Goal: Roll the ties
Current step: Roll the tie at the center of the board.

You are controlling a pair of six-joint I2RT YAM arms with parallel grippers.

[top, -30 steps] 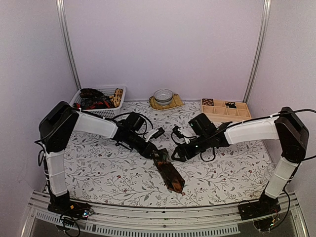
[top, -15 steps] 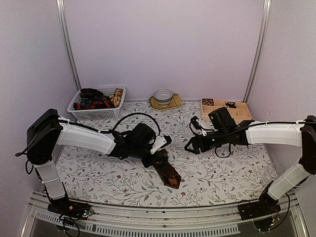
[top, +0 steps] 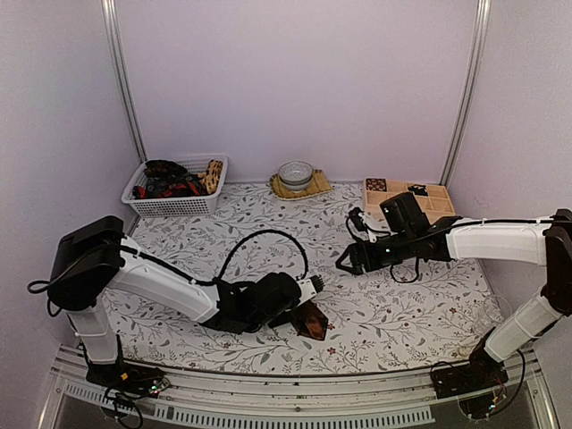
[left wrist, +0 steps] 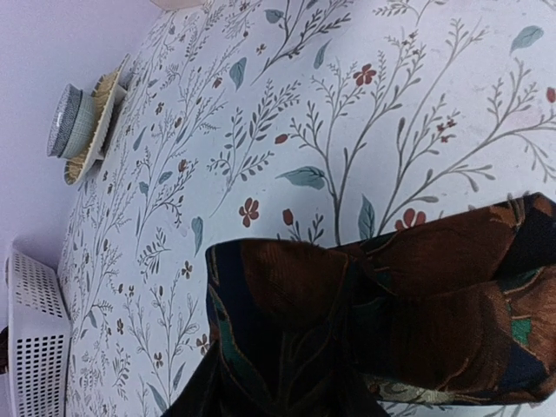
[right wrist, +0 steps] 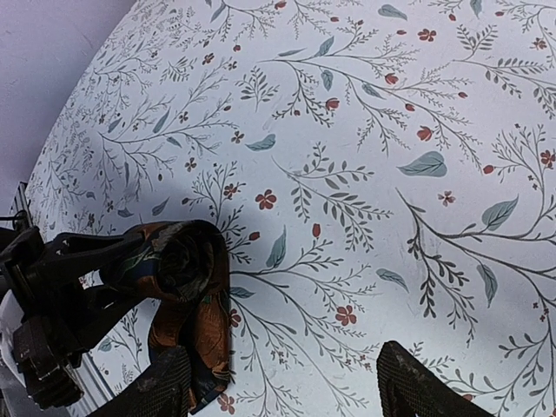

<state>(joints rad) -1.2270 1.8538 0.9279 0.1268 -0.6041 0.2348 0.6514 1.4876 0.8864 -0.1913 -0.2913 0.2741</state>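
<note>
A dark tie with a red-brown and green pattern lies near the table's front edge, mostly rolled up, with a short flat end sticking out. My left gripper is shut on the roll. In the left wrist view the tie fills the bottom and hides the fingers. In the right wrist view the roll lies at the left, with the left gripper clamped on it. My right gripper is open and empty, apart from the tie to its left; its fingers show at the bottom edge.
A white basket with more ties stands at the back left and also shows in the left wrist view. A bowl on a woven mat is at the back middle. A wooden compartment tray is at the back right.
My left gripper has moved toward the front edge, rolling the tie up, so the flat part is much shorter. My right gripper has pulled away to the right and back.
</note>
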